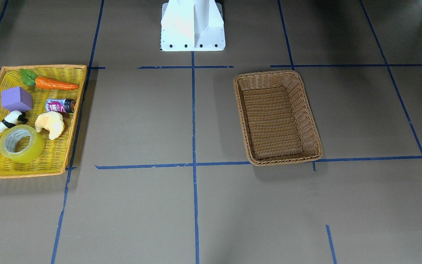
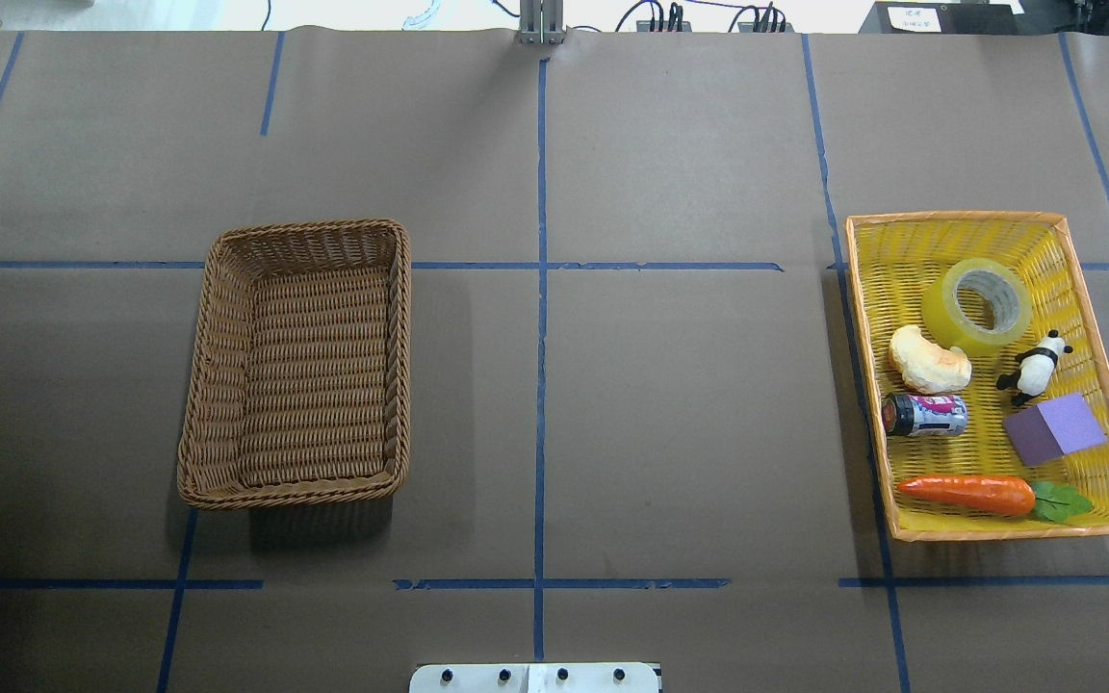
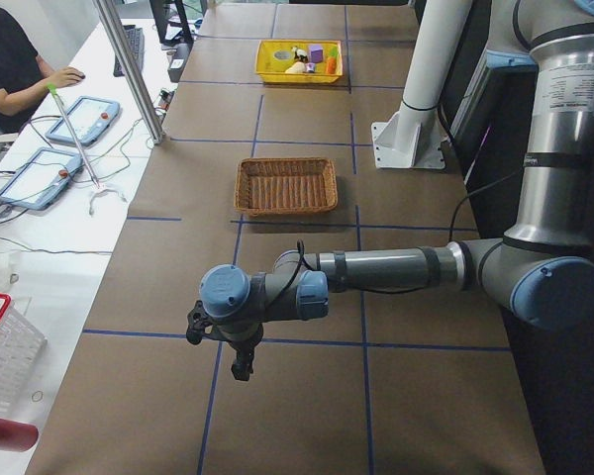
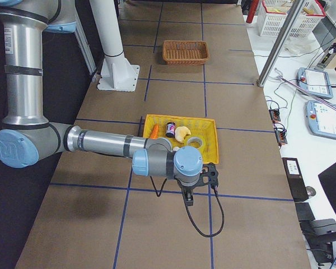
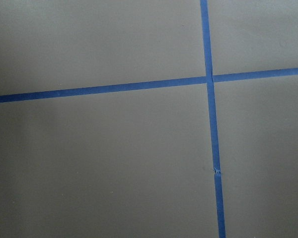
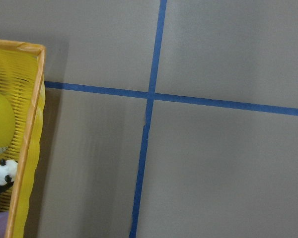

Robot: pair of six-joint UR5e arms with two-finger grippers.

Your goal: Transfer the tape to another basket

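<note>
The tape [image 1: 21, 143] is a yellow-green roll lying flat in the yellow woven tray [image 1: 44, 67], at its end farthest from the robot; it also shows in the overhead view [image 2: 978, 306] and at the edge of the right wrist view [image 6: 0, 121]. The empty brown wicker basket [image 2: 304, 229] stands on the robot's left half [image 1: 284, 161]. My left gripper [image 3: 240, 361] hangs over bare table beyond the basket. My right gripper [image 4: 189, 199] hangs just outside the tray's end. Both show only in the side views, and they are open.
The tray [image 2: 954, 218] also holds a croissant toy [image 2: 928, 361], a small can [image 2: 925, 415], a panda figure [image 2: 1034, 366], a purple block [image 2: 1055, 429] and a toy carrot [image 2: 968, 493]. The white robot base [image 1: 192, 25] stands at mid table edge.
</note>
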